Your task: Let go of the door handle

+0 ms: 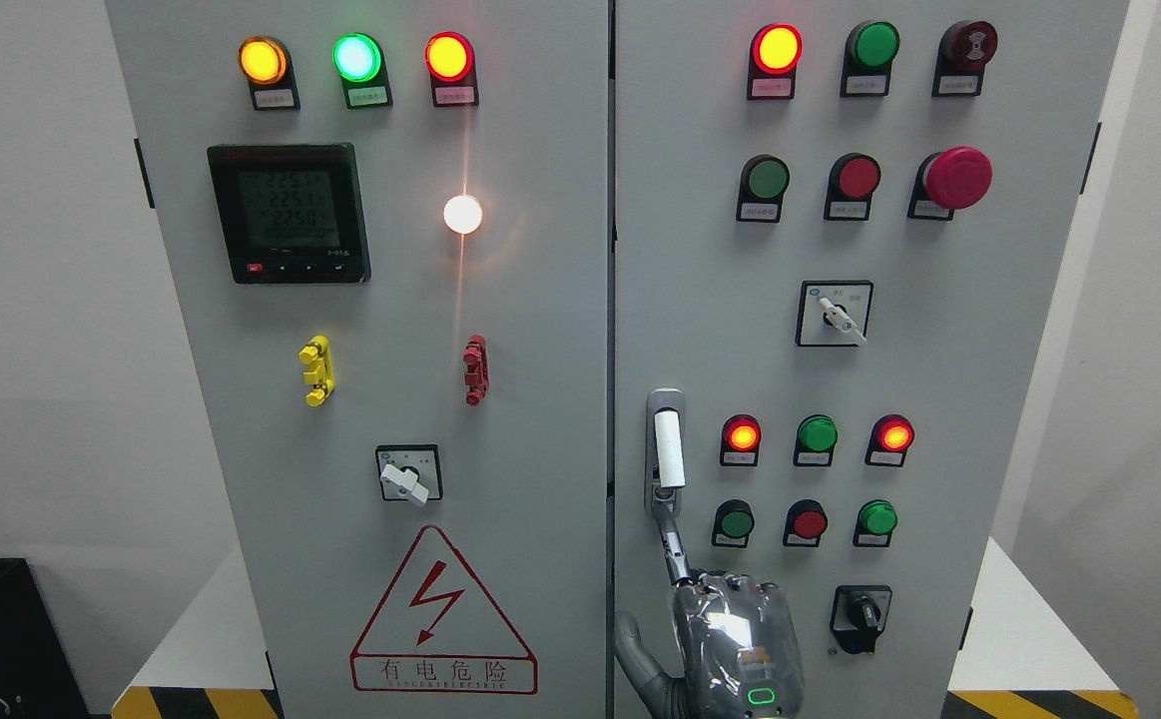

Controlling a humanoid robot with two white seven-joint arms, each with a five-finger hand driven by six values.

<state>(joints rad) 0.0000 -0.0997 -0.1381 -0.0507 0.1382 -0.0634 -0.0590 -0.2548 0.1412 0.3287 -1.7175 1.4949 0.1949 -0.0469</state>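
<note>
the door handle (668,451) sat just right of the centre seam, low-middle of the frame, on the right door (989,399) of the cabinet — a white upright grip in a grey metal mount. i judged it rigid and smooth, hinged at its base, nothing fragile about it; the white grip was the part to hold.

a hand (730,639) showed at the bottom centre, glossy back toward me. i could not see which side its arm came from. one finger (675,549) reached up to the handle's lower end, touching or nearly so; the rest were hidden, so i could not tell whether it gripped or had let go.

close right of the handle were lit indicator lamps (818,435) and push buttons (806,521) — easy to bump on withdrawal. a rotary switch (862,611) sat just right of the hand.
</note>
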